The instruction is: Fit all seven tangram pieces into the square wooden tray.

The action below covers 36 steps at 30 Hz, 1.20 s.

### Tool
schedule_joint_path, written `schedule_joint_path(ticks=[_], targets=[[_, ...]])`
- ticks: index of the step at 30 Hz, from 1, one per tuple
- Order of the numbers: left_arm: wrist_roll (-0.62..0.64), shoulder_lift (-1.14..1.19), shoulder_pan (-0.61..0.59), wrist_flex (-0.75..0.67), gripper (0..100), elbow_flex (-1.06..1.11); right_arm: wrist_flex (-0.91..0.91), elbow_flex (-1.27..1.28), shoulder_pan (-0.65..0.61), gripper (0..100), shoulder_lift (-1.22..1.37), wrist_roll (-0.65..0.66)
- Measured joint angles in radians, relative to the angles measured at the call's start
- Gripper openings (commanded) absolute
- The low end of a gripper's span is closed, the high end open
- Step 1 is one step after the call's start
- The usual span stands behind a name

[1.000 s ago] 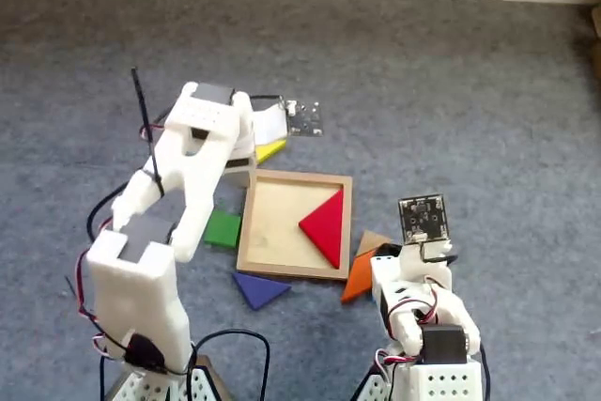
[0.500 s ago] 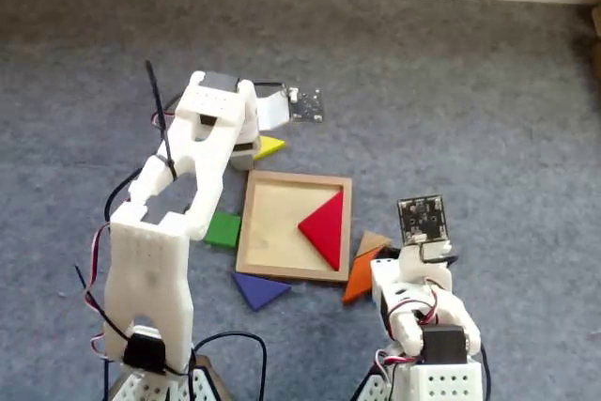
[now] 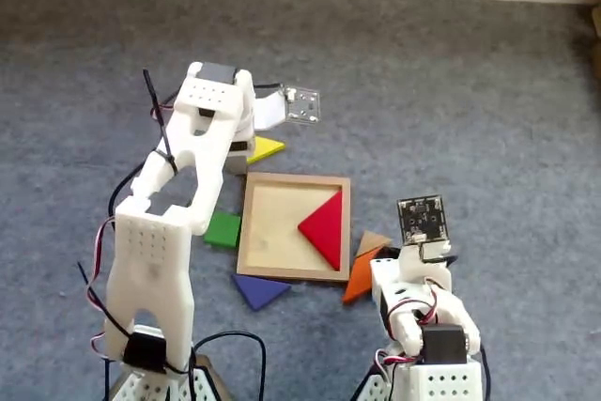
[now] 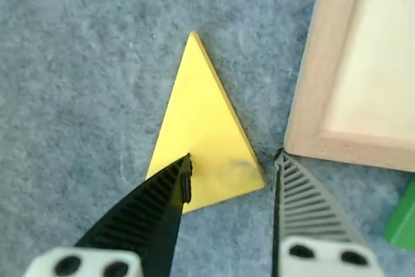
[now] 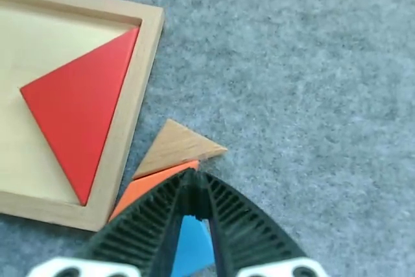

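The square wooden tray [image 3: 250, 223] lies mid-table with a red triangle [image 3: 326, 224] inside, against its right rim. Just beyond the tray's far left corner lies a yellow triangle [image 3: 267, 148]. In the left wrist view my left gripper [image 4: 232, 163] stands open low over the yellow triangle [image 4: 201, 128]. One fingertip [image 4: 183, 172] is over the piece and the other is beside the tray corner [image 4: 305, 141]. My right gripper [image 5: 192, 177] is shut on nothing, above an orange piece [image 5: 146, 189], a tan triangle [image 5: 178, 147] and a light blue piece [image 5: 194, 244].
A green piece [image 3: 223, 229] lies left of the tray and a dark blue triangle [image 3: 260, 288] lies in front of it. The orange piece [image 3: 360, 274] and the tan triangle [image 3: 374, 240] sit at the tray's right front corner. Grey carpet stretches beyond and to the right.
My left arm has stretched farther from its base and swung slightly, so more of the yellow triangle shows beside it. The right arm has stayed still.
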Motion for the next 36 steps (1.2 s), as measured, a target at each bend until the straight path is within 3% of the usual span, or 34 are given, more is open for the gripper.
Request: schedule_joint_path(ticks=[11, 19, 31, 36], targets=[[0.008, 0.021, -0.048, 0.025, 25, -0.055, 0.0, 0.0, 0.0, 2.1, 0.0, 0.0], [0.081, 0.087, -0.051, -0.078, 25, -0.083, 0.0, 0.0, 0.0, 2.1, 0.0, 0.0], [0.133, 0.083, -0.028, -0.087, 25, -0.101, 0.0, 0.0, 0.0, 2.1, 0.0, 0.0], [0.258, 0.091, -0.021, -0.091, 25, -0.189, 0.0, 0.0, 0.0, 2.1, 0.0, 0.0]])
